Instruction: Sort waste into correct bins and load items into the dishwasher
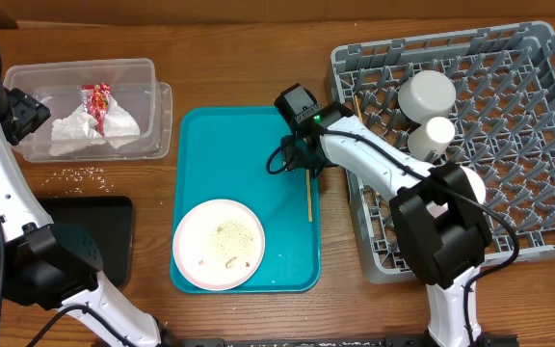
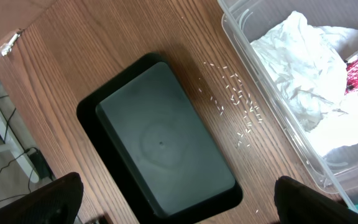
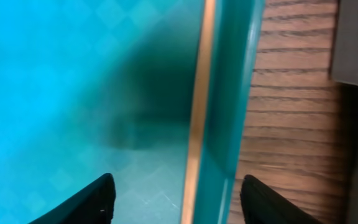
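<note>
Below my right claw (image 3: 179, 199), whose fingers stand spread, I note left to right: teal tray (image 3: 55, 62) floor, the chopstick (image 3: 197, 93), the tray's wall just beside it. The chopstick's long axis runs straight ahead, through mid-gap. My right arm is nearer; my left claw (image 2: 182, 199) hangs spread over the black tray (image 2: 160, 137).

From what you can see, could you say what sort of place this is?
Probably a robot bench staged as a dish-clearing station: wooden table, grey dish rack holding cups, soiled plate on a teal tray.
</note>
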Robot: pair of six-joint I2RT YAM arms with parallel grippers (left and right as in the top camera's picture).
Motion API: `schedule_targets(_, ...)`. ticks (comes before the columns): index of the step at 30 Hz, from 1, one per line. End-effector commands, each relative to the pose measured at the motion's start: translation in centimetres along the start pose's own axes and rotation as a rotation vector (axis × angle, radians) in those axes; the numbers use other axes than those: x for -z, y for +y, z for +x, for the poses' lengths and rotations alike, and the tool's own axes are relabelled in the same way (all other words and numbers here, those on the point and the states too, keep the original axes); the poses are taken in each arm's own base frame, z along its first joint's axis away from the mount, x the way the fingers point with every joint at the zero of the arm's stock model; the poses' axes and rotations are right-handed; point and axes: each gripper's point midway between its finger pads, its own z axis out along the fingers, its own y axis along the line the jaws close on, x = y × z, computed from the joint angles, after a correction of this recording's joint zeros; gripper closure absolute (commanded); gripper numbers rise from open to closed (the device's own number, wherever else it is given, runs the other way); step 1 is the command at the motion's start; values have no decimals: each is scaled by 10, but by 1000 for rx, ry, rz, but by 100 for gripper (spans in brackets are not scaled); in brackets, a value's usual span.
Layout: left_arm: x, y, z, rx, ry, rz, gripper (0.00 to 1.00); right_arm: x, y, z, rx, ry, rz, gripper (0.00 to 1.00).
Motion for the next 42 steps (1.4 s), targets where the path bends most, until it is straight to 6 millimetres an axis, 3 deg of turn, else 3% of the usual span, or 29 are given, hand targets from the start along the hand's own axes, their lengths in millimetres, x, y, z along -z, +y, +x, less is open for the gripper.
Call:
schedule_targets(1,-4,-2,2,-16,12,-6,0,11,9,0,0,-22,-30,36)
schedule_targets(12,-4,-2,2,-16,12,-6,0,9,18,-3,7,-46,-46,46)
schedule_targets(18,-4,-2,2,-17,12,-6,0,-19,14,7,7,2,-16,46)
schedule_targets(21,-4,-2,2,-17,12,-6,0,-22,13,9,-8,13,-11,46)
schedule_targets(33,-4,-2,2,-17,12,-6,0,-22,16,14,-15,32,-22,66)
schedule_targets(37,-4,-2,2,-17,12,-6,0,-22,17,20,-68,54,-18,85)
schedule_targets(42,-4,-2,2,-17,12,-6,0,-21,15,25,-84,74,-6,87)
